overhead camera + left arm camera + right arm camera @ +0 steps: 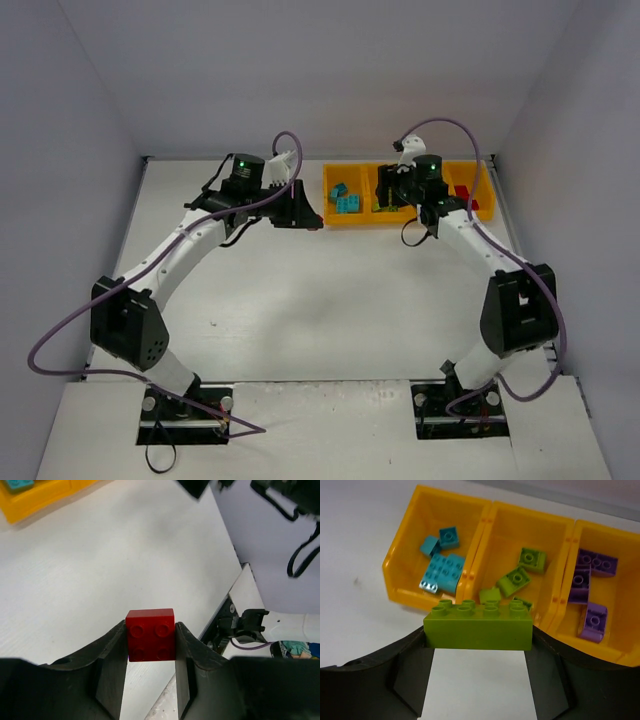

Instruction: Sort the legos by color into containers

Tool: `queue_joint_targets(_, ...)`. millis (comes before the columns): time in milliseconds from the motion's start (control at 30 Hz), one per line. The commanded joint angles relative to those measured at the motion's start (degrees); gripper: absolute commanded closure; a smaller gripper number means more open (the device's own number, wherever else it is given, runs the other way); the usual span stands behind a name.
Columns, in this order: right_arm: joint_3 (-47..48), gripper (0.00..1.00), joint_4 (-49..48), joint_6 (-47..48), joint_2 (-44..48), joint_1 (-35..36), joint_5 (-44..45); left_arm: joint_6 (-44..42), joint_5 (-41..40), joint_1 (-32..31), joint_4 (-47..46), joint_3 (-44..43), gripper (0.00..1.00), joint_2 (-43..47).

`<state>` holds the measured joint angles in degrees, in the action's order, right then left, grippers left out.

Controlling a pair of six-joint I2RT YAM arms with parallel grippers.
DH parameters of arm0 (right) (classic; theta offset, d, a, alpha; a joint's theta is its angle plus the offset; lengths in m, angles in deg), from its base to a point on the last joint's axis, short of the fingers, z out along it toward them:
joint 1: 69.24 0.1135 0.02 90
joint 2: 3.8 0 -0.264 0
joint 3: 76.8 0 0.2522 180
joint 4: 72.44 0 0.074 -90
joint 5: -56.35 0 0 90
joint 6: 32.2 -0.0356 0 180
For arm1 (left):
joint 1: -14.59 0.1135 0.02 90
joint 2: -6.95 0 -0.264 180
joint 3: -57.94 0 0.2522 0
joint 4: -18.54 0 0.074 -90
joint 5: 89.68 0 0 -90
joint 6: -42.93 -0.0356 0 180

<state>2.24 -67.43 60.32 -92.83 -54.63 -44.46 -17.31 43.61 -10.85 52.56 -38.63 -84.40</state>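
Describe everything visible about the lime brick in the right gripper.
The lime brick is a long, glossy plastic block with two rows of studs facing up. It sits level, clamped at its short ends between the right gripper's fingers. Nothing else visibly touches it. Behind it lies the tray's compartment holding smaller lime bricks.

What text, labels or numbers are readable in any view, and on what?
No text can be read in any view.
On the lime brick: studs look plain, no legible embossing.
On the red brick: nothing legible.
On the tray: no label visible.
On the coloured patch at the lower right of the left wrist view: too blurred to tell whether it bears writing.
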Motion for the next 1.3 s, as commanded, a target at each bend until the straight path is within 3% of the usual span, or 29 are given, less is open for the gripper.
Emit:
queue_joint_targets(0,7.8,1.00,-4.4,-7.3,-6.0,-0.5,7.4,-3.0,-3.3,0.0,0.0,0.6,0.89,5.3)
queue_joint_targets(267,21.3,0.87,-3.3,-13.2,-21.0,-1.2,12.6,-3.7,-5.6,-0.1,1.9,3.5,0.89,9.1)
queue_joint_targets(467,26.4,0.55,-2.1,-13.8,-25.9,-1.2,13.8,-4.3,-6.6,-0.1,2.6,4.9,0.89,10.8)
queue_joint_targets(500,27.4,0.44,-1.4,-13.9,-26.3,-1.2,14.2,-4.4,-6.8,-0.1,2.6,5.1,0.89,10.9)
queue_joint_targets(600,28.2,0.31,-0.5,-14.0,-26.6,-1.3,14.1,-4.7,-7.2,-0.1,3.0,5.2,0.89,10.8)
queue_joint_targets(800,28.4,0.16,0.8,-12.9,-24.7,-1.2,14.1,-5.9,-6.9,-0.1,2.8,4.6,0.89,10.3)
queue_joint_targets(933,27.7,0.14,2.5,-12.5,-21.5,-1.1,11.5,-7.7,-7.0,-0.2,2.6,3.5,0.89,10.0)
queue_joint_targets(1033,25.6,0.21,3.3,-13.3,-17.0,-1.0,3.0,-13.0,-8.5,-1.3,0.9,4.0,0.89,11.0)
queue_joint_targets(1267,20.7,0.26,10.8,-17.4,-5.8,-0.5,-17.9,-37.1,-13.7,-5.9,-5.6,9.0,0.89,16.1)
